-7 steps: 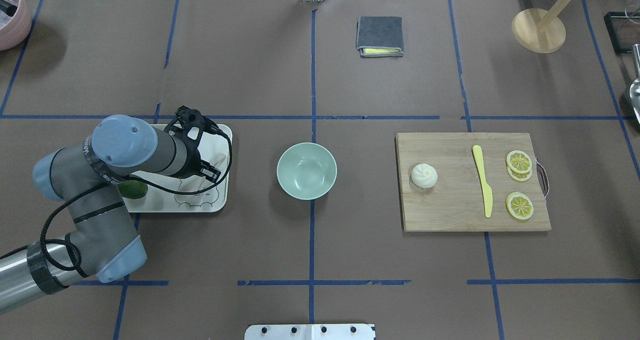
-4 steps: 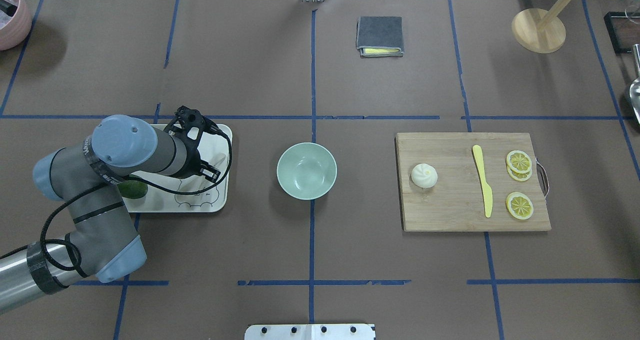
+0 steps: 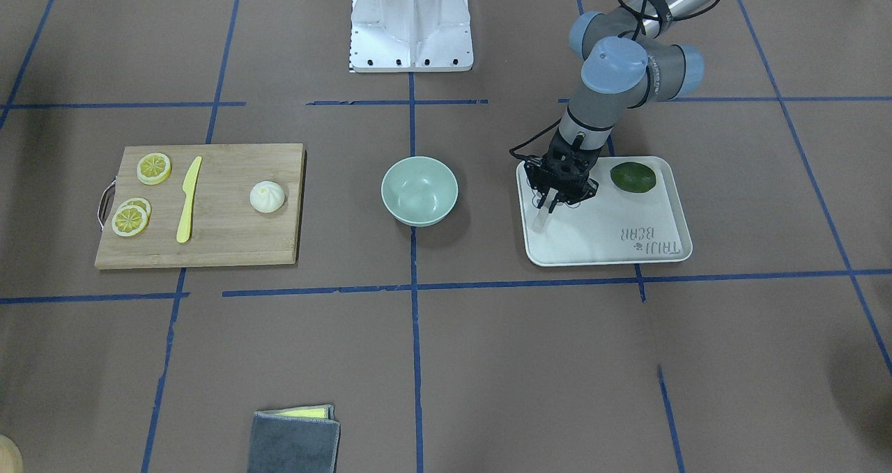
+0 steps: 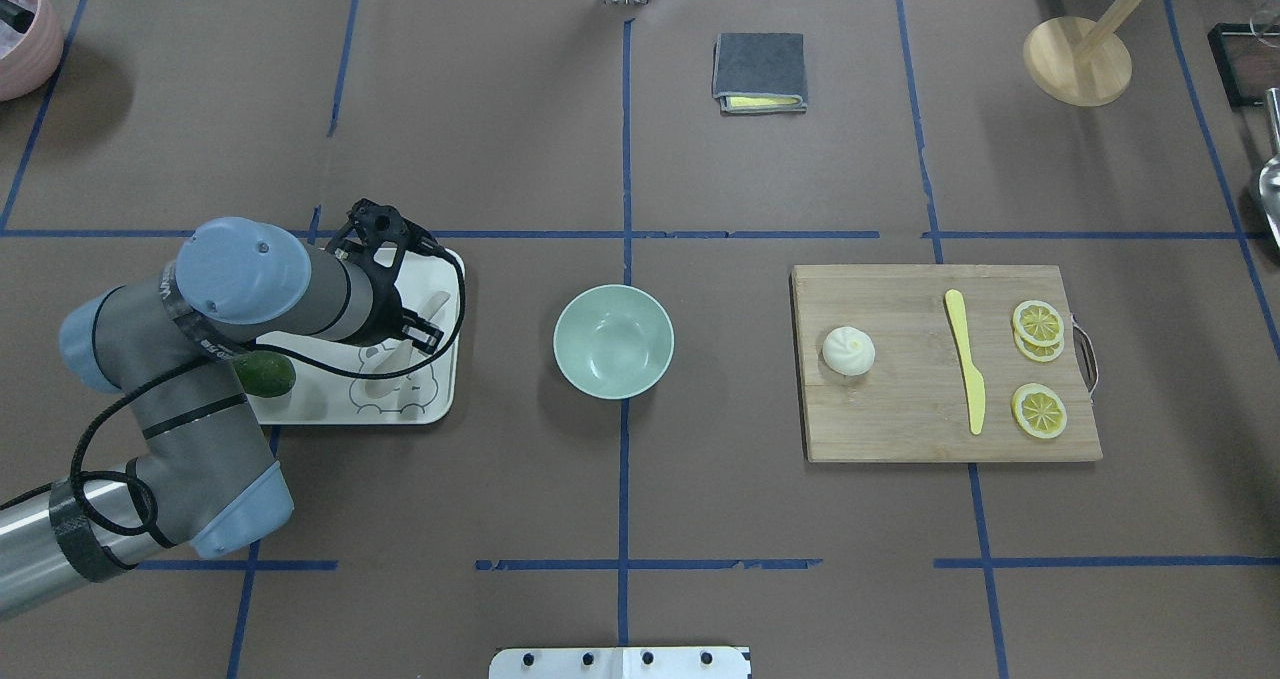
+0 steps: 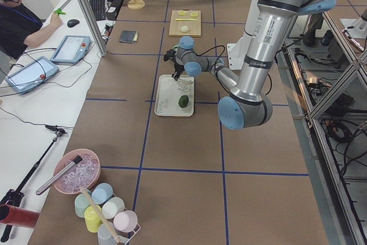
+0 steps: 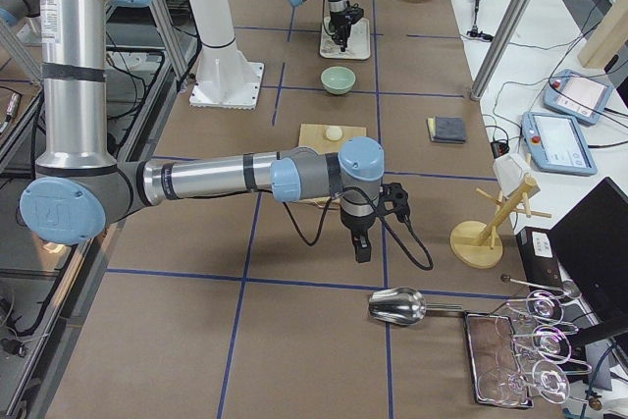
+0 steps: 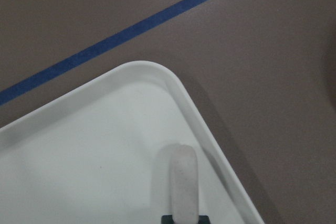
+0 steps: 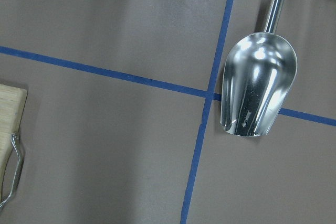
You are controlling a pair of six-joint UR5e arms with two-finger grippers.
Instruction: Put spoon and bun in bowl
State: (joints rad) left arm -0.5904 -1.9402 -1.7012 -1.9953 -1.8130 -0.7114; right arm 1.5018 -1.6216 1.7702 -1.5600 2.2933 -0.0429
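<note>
Exterior front-facing: left gripper (image 3: 555,197) pinches smooth beige plastic spoon (image 3: 542,215) at white tray (image 3: 606,230) (glossy, rounded corners); dark green fruit (image 3: 633,177) on tray; right gripper (image 6: 362,248) grip state unreadable.

Bright, even light from above falls on the worktop (image 4: 500,159), leaving only soft, faint shadows, one pooled beside the bowl (image 4: 613,341). The metal scoop (image 8: 257,85) throws hard white glare. The left wrist view is soft, the spoon (image 7: 181,182) close to the lens slightly blurred. Exterior views are sharp.
</note>
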